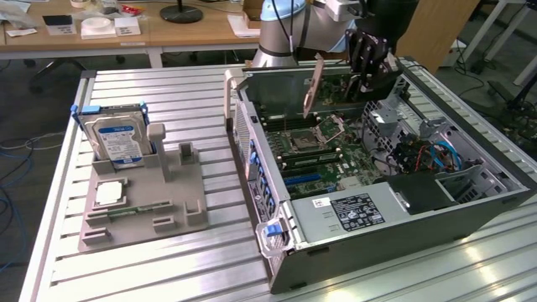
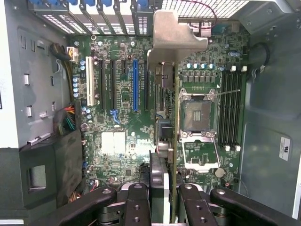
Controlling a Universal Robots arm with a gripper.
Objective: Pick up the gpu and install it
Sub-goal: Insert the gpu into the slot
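The gpu (image 1: 312, 85) is already picked up. The fingers (image 2: 192, 203) are clamped on one end of it, so it hangs edge-on just below them inside the open computer case (image 1: 378, 251), above the motherboard (image 2: 122, 117), metal bracket (image 2: 175, 35) at the end farthest from the fingers. I'd say the pickup's done and seating it in a slot is what's left. Count-wise: one gpu, one case, and one hard drive (image 1: 117, 139) parked in one grey holder (image 1: 168, 214) on the table (image 1: 151, 270), well apart from the fingers.
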